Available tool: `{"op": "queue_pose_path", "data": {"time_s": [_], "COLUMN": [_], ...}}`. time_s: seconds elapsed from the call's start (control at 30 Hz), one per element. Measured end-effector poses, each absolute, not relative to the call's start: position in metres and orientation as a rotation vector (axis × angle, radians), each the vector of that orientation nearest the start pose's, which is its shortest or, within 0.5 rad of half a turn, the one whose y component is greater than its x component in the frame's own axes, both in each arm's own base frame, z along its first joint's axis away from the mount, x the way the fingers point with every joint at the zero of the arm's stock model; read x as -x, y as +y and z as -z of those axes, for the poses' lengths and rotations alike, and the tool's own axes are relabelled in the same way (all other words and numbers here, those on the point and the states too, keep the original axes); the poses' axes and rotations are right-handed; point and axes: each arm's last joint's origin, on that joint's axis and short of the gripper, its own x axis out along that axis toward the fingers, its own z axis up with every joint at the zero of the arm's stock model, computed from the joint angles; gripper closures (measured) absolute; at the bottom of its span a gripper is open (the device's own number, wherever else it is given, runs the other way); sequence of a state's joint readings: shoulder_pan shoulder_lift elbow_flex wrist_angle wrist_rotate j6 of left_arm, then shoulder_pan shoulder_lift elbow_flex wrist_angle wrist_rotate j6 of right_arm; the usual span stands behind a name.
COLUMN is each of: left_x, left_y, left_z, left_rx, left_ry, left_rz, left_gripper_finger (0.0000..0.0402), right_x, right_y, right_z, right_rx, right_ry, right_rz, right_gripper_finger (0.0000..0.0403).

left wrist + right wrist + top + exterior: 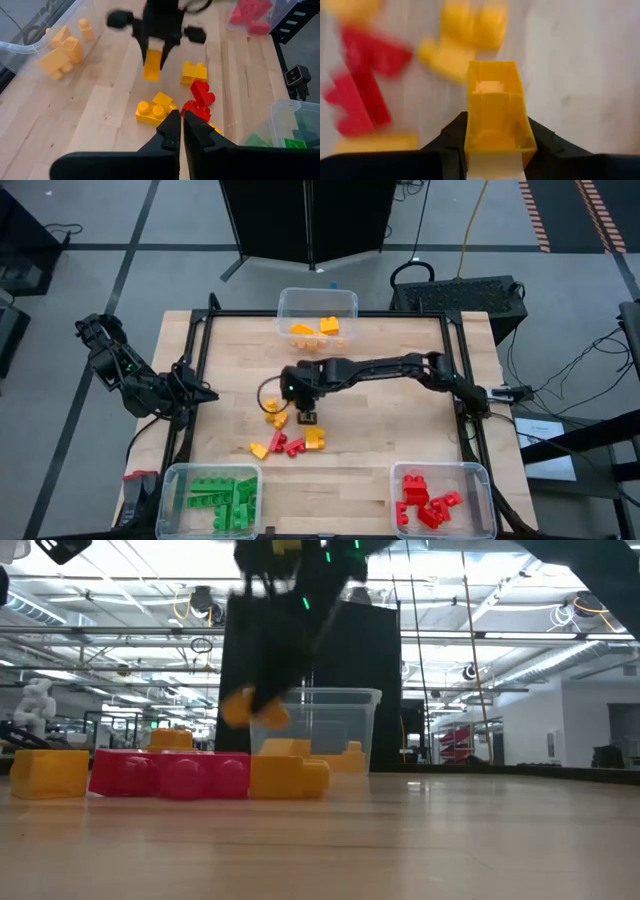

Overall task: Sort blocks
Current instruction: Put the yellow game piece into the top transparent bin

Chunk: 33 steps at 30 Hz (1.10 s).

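My right claw [307, 416] is over the middle of the bench [400, 450], fingers clamped on a yellow block [496, 107]. The wrist view shows the block's hollow underside pinched between both fingers. In the low view that block [253, 708] hangs clear above the wood.

Loose blocks below and beside it: a yellow pair [276, 412] just to the side, another yellow block [316, 438] near the claw, two red blocks [284, 444] touching each other, and one more yellow block [259, 450] at the end of that cluster.

My left claw [176, 131] waits at the left edge of the bench, fingers pressed together, holding nothing.

Bins: the far bin [318, 300] holds yellow blocks [316, 329]. The near-left bin [170, 480] holds green blocks [225, 500]. The near-right bin [480, 480] holds red blocks [425, 505].

No green blocks lie loose on the bench
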<state>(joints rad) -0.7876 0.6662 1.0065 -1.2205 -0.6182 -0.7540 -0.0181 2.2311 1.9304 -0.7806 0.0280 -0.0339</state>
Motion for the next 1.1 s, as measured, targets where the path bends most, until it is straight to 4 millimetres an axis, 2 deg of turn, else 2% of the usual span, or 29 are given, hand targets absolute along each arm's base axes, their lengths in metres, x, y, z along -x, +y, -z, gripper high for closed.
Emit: {"op": "queue_pose_path", "data": {"time_s": [0.2, 0.3, 0.37, 0.47, 0.6, 0.73, 0.87, 0.93, 1.1], "left_x": [-0.069, -0.069, -0.069, -0.07, -0.07, -0.07, -0.07, -0.07, -0.07], "left_y": [-0.046, -0.046, -0.046, -0.046, -0.046, -0.045, -0.045, -0.045, -0.045], "left_z": [-0.335, -0.335, -0.335, -0.335, -0.335, -0.335, -0.335, -0.335, -0.335], "left_rx": [0.155, 0.155, 0.155, 0.154, 0.151, 0.148, 0.145, 0.143, 0.142], "left_ry": [0.674, 0.674, 0.674, 0.671, 0.665, 0.658, 0.651, 0.648, 0.644], "left_rz": [-0.099, -0.099, -0.099, -0.103, -0.11, -0.119, -0.127, -0.131, -0.135], "left_gripper_finger": [0.0398, 0.0398, 0.0398, 0.0398, 0.0398, 0.0398, 0.0398, 0.0398, 0.0398], "right_x": [-0.489, -0.487, -0.483, -0.478, -0.466, -0.455, -0.444, -0.442, -0.444], "right_y": [-0.024, -0.045, -0.065, -0.096, -0.138, -0.171, -0.192, -0.2, -0.214], "right_z": [-0.288, -0.322, -0.336, -0.344, -0.344, -0.345, -0.342, -0.334, -0.302], "right_rx": [0.05, 0.023, -0.019, -0.075, -0.144, -0.171, -0.195, -0.209, -0.342], "right_ry": [0.891, 0.795, 0.753, 0.699, 0.695, 0.691, 0.724, 0.757, 0.86], "right_rz": [0.137, 0.204, 0.258, 0.336, 0.434, 0.504, 0.537, 0.536, 0.566], "right_gripper_finger": [0.0293, 0.0293, 0.0293, 0.0293, 0.0293, 0.0293, 0.0293, 0.0293, 0.0293]}}
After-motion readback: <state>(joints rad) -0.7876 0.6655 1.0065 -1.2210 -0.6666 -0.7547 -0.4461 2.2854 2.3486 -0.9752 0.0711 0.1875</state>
